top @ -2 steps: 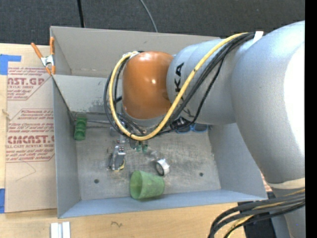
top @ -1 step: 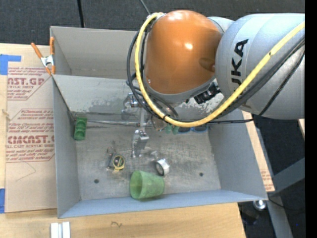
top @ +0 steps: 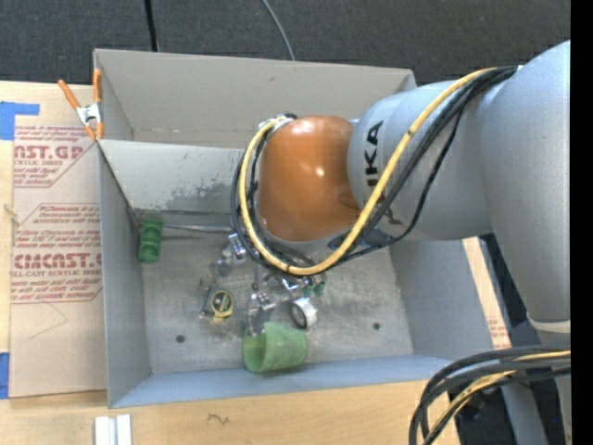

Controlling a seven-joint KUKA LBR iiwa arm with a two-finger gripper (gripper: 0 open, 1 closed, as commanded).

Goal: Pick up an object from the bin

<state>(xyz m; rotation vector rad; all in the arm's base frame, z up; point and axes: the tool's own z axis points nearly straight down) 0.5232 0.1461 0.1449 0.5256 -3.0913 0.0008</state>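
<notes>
Hanging low over the middle of the bin [top: 120, 276], the gripper [top: 267, 297] sits beneath the arm's glossy orange cover [top: 306, 188], which hides most of it. I cannot tell whether it is open or closed. Nothing can be seen held, so I judge the pick not yet made, with both the grasp and the lift left to do.

Closest to the gripper is 1 green cup [top: 274, 349], lying on its side against the near wall, just on the near side of the tool. It looks like smooth, slightly translucent plastic with rounded edges. A small pale ring [top: 302, 313] lies just to the gripper's right, and a round yellow-and-dark piece [top: 220, 306] lies to its left. Some shiny metal bits [top: 227, 253] sit a little farther back, too tangled to tell apart. Well away by the left wall stands 1 green spool [top: 149, 239], ribbed and matte.

The bin is grey sheet metal with sloping walls, and its floor is scuffed with pale, chalky marks. Of these things, the cup looks the bulkiest and easiest to grip.
</notes>
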